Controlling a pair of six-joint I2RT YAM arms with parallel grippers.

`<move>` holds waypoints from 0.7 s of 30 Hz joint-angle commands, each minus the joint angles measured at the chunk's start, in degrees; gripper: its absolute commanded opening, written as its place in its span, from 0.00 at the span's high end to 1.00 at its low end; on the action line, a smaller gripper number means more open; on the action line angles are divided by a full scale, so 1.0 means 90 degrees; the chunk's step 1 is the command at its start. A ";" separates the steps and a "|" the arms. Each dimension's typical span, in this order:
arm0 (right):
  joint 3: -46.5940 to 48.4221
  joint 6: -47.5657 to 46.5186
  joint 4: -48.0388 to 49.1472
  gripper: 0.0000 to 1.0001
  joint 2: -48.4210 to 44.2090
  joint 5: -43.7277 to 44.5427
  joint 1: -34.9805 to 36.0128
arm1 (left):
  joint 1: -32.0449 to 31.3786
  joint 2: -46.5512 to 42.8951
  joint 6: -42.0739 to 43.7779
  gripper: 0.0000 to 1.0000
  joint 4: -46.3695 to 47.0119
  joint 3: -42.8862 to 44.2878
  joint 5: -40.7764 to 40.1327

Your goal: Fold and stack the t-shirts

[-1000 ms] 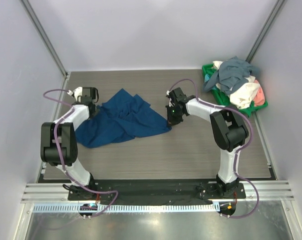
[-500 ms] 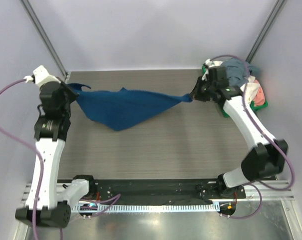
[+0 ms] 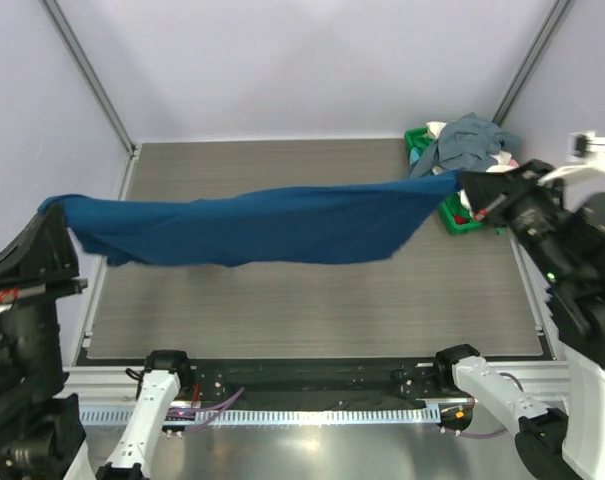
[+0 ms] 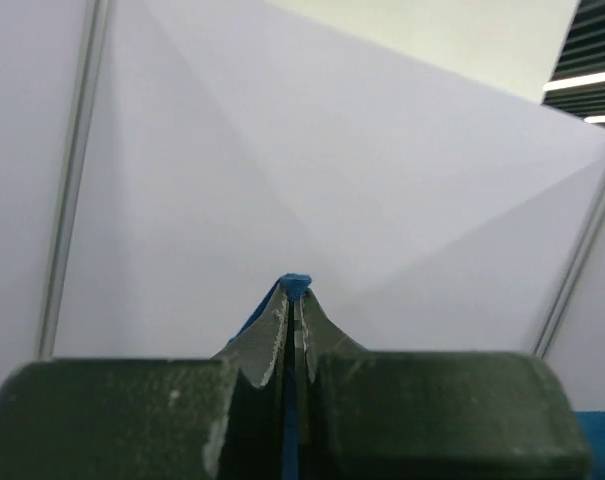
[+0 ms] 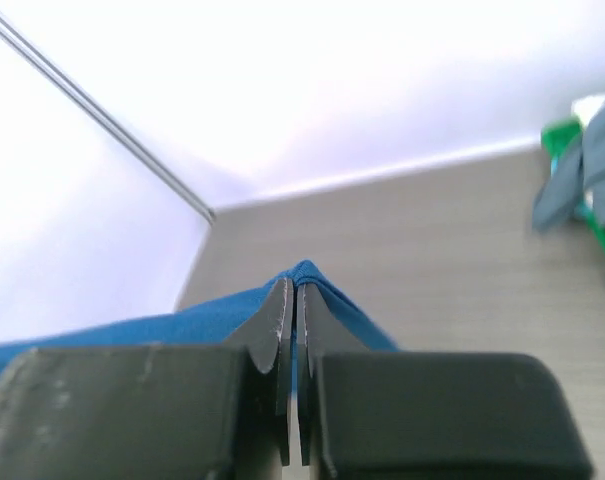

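**Blue shirt hangs stretched between two robot arms**

The left gripper point(image 4: 294, 300) is clamped hard on a sliver of blue cloth, its jaws pressed together so that only the fabric's edge peeps out at the tips. The right gripper point(image 5: 294, 290) bites another corner in the same way. Between them the soft dark navy-blue cotton t-shirt point(image 3: 262, 225) spans the workspace as one long band, held in the air above the grey wood-grain table point(image 3: 312, 300) and sagging a little along its lower edge. With the arms spread wide to either side, the hold looks meant to draw out the creases and open the garment so it can be laid flat for folding. No print shows from this side. In the far right corner a green plastic basket point(image 3: 452, 218) holds a heap of grey-blue, white and salmon-pink shirts point(image 3: 477, 150), none of them folded, so the job appears to be at an early stage. Both grips take only a thin edge of cloth, which could slip if the arms lower unevenly.
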 commanded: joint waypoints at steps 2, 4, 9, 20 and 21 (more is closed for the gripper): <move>0.0989 0.0009 -0.0542 0.99 0.0440 0.0615 -0.0007 | 0.0027 0.0585 0.0372 1.00 0.0370 0.0371 0.0931; 0.1368 -0.0118 -0.0542 0.99 0.0986 0.0713 -0.0007 | 0.0027 0.0995 0.0479 0.99 0.0302 0.0547 0.1097; 0.2064 -0.0294 -0.0240 0.99 0.2482 0.1230 -0.0007 | 0.0027 0.2626 0.0577 0.97 0.0516 0.0938 0.1450; 0.1967 -0.0059 0.0493 0.91 0.5742 0.1487 -0.0593 | 0.0710 0.6977 0.0268 0.52 0.0187 0.1787 0.1554; 0.1957 -0.0166 0.0483 0.31 0.5918 0.1350 -0.0603 | 0.0846 0.7216 0.0168 0.42 -0.0376 0.2001 0.1740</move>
